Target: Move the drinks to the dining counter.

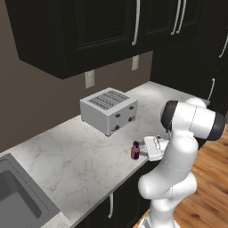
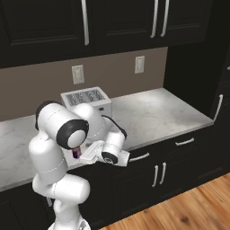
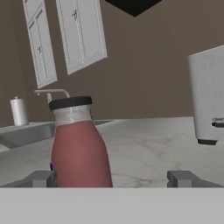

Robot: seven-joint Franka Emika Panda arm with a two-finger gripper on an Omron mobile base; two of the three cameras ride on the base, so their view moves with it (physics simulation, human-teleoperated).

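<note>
One of the drinks, a tiny purple-red bottle (image 1: 135, 150) with a dark cap, stands upright near the front edge of the marble worktop (image 1: 67, 151). My gripper (image 1: 142, 149) reaches in level from the right, open, its fingers on either side of the bottle. In the hand view the bottle (image 3: 78, 144) fills the left half between the two fingertips, closer to the left one, and my gripper (image 3: 113, 178) holds nothing. From the right base view the bottle (image 2: 76, 153) peeks out behind my arm, beside the gripper (image 2: 83, 155). The dining counter is out of view.
A white toaster (image 1: 109, 110) stands behind the bottle near the wall, to its right in the hand view (image 3: 208, 100). A grey sink (image 1: 18, 196) lies at the worktop's left end, with a faucet (image 3: 52, 92) and a white roll (image 3: 18, 111). Dark cabinets hang overhead.
</note>
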